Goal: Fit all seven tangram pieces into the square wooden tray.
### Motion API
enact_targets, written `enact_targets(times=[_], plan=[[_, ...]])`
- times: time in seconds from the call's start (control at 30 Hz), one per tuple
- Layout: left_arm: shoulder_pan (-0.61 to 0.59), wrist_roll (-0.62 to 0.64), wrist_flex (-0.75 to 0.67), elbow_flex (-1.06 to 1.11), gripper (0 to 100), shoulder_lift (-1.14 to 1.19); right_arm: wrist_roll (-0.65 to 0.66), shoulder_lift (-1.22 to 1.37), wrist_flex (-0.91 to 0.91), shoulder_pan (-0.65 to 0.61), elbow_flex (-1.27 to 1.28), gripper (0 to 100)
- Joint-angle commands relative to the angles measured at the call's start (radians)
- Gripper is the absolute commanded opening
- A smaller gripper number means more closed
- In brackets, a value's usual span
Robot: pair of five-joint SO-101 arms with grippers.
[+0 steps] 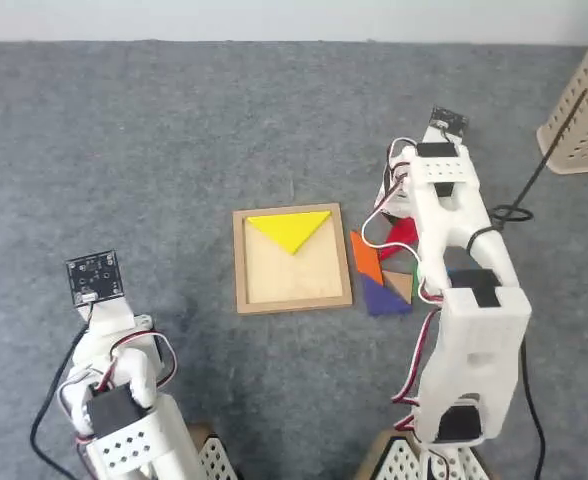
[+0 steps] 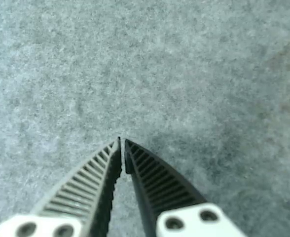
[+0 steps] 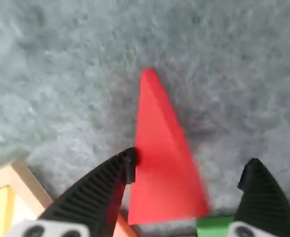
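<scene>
We see the right arm hiding much of the red piece; the green piece runs off the right wrist view's edge.

no readable text, labels, numbers or signs anywhere

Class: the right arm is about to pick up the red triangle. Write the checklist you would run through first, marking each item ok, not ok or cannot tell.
1. Right gripper open, with a finger on each side of the red triangle: ok.
2. Red triangle free of its neighbours: cannot tell; its wide end lies close to the green piece.
3. Room in the tray: ok; the yellow triangle sits along the far side and the rest is bare.
4. Left gripper away from the tray: ok; it is shut over carpet.
5. All seven pieces present: cannot tell; the right arm covers part of the loose pieces.
</scene>
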Motion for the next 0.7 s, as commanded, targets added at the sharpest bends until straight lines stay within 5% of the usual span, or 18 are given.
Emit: enact_targets(times=[0.0,0.17,0.4,0.67], plan=[[0.002,0.009,0.003,-0.008,1,-0.003,-0.014,-0.022,0.039,0.001,-0.048,34.2],[0.002,0.009,0.003,-0.008,1,-0.003,0.046,-0.030,0.041,-0.013,-0.048,30.0],[0.002,0.009,0.003,-0.008,1,-0.003,0.075,-0.030,0.039,-0.012,-0.048,8.0],[0.002,0.009,0.003,-0.008,1,-0.003,0.080,-0.054,0.048,-0.010,-0.046,6.5]])
